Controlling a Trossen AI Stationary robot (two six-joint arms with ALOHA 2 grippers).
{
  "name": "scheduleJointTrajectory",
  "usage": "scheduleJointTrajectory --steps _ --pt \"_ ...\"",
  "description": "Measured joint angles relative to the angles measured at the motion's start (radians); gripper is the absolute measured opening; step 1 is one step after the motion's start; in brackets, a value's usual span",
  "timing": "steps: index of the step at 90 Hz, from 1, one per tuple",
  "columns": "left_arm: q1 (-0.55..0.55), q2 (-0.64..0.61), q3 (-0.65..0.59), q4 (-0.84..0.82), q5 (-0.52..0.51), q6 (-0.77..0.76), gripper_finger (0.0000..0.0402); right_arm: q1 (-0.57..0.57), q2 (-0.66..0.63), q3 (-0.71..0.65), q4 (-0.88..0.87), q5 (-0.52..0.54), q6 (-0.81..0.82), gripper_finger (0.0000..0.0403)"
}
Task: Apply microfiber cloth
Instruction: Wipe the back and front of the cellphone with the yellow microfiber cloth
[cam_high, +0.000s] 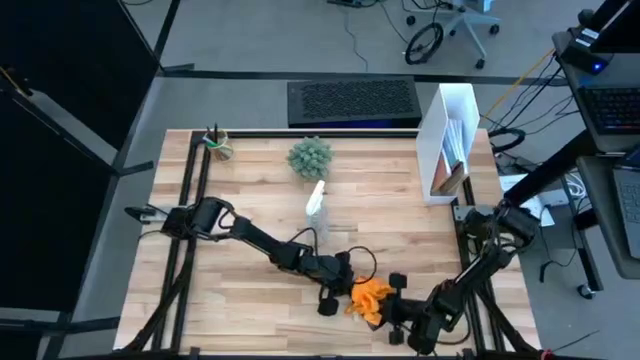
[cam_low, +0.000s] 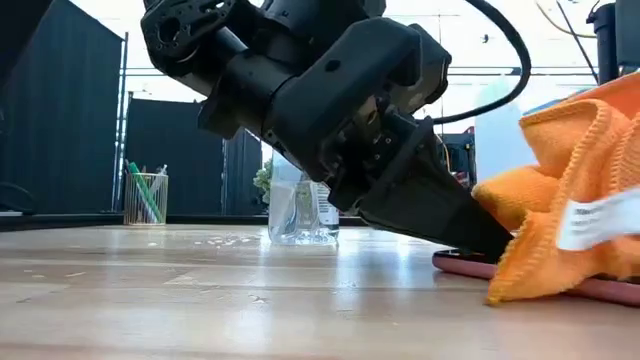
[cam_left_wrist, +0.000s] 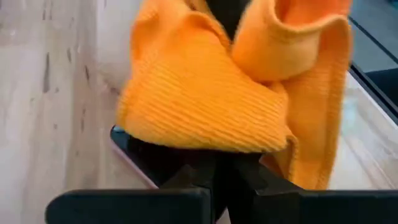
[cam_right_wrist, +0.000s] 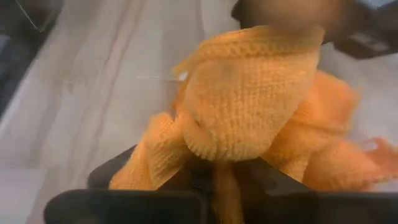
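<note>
Left wrist view is showing the left gripper with its two dark fingers drawn together and holding the edge of a flat dark phone steady, while the microfiber cloth's bright orange bulk is bunching up directly ahead of the fingertips and spilling over the phone that is lying on the wooden table. Seen level across the table, that gripper is coming down at a slant from the upper left, its tip meeting the phone's edge beside the cloth, a white label hanging from the cloth's side. From the opposite side the right gripper is clenching the cloth, a strand of orange fabric sitting between its closed fingers while the rest is heaping up just ahead of them. From above, the cloth is lying near the table's front edge, between the left gripper reaching in from the left and the right gripper reaching in from the right, both touching it. Farther back, a clear spray bottle is standing near the table's middle, a small green plant behind it, a pen cup at the far left corner, and a white file holder at the far right.
</note>
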Motion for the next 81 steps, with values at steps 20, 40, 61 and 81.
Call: scheduleJointTrajectory --steps 20,40,61,81 --pt "0.019 0.015 0.000 -0.008 -0.007 -0.030 0.0000 0.052 -0.008 -0.002 -0.006 -0.027 0.065 0.0017" --pt "0.018 0.016 -0.002 0.000 -0.016 -0.030 0.0000 0.067 -0.039 -0.004 -0.015 -0.084 0.080 0.0017" --pt "0.019 0.016 -0.002 0.000 -0.016 -0.029 0.0000 0.092 -0.062 -0.004 -0.022 -0.174 0.127 0.0017" --pt "0.020 0.016 -0.003 -0.001 -0.017 -0.028 0.0000 0.109 -0.170 -0.010 -0.043 -0.354 0.169 0.0017"
